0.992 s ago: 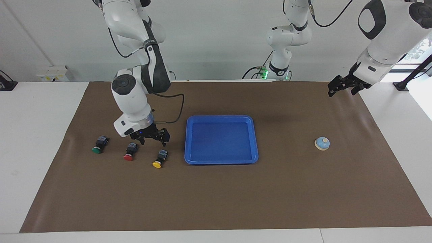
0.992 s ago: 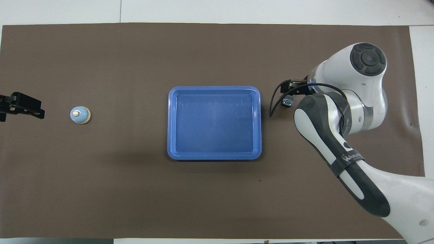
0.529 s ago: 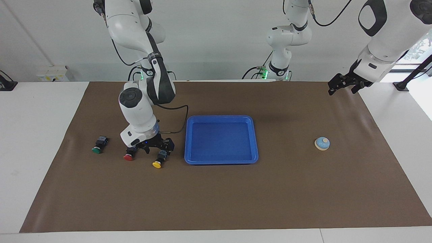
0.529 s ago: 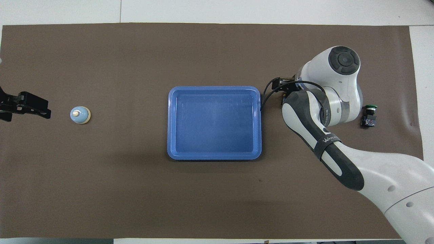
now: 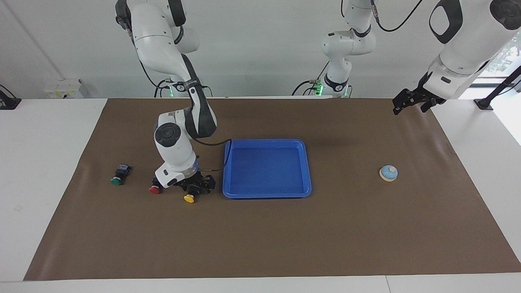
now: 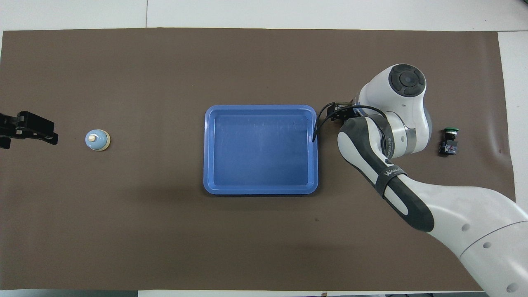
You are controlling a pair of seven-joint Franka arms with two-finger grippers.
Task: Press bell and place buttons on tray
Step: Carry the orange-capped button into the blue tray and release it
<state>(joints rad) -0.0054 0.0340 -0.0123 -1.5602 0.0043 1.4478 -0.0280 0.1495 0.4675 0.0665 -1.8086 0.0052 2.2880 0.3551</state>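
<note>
Beside the blue tray (image 5: 266, 193), toward the right arm's end of the desk, the right gripper (image 5: 196, 187) sits low over the yellow button (image 5: 189, 198); fingers straddle its dark body, contact unclear, so whether they pinch it I cannot tell. Button lies on its side, cap pointing away from the robots, long axis running toward them. Red button (image 5: 154, 189) and green button (image 5: 117, 181) lie further along. Left gripper (image 5: 408, 101) waits aloft, bell (image 5: 388, 173) nearest it; its fingers unreadable.

White bench (image 5: 49, 171) carried a brown mat (image 5: 260, 236). Plain white wall (image 5: 260, 49) filled the frame's top; a window (image 5: 502, 61) showed at upper right, daylight coming in.
</note>
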